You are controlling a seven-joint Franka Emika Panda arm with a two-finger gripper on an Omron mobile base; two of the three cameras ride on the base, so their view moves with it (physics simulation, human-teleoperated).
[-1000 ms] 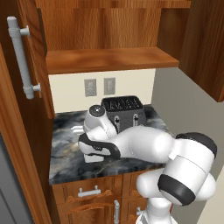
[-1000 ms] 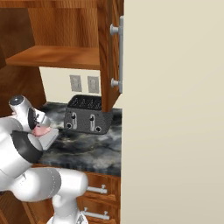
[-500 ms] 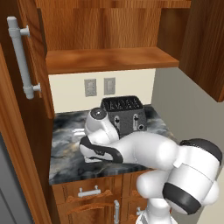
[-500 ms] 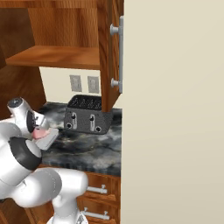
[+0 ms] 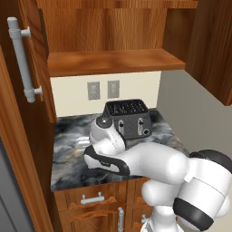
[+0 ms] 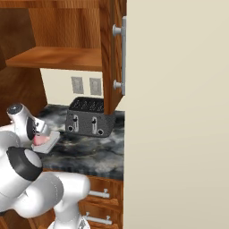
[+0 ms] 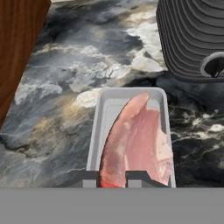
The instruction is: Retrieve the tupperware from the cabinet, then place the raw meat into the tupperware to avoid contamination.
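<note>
while clamped in the end effector (image 7: 112,177), raw meat (image 7: 135,142) above the tupperware (image 7: 101,116)

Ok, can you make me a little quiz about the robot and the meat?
1. True or false: the gripper is shut on the meat.
2. What is the meat over? A) the toaster B) the tupperware C) the cabinet shelf
3. Fill in: the cabinet doors are ____.

Key: 1 true; 2 B; 3 open
</note>
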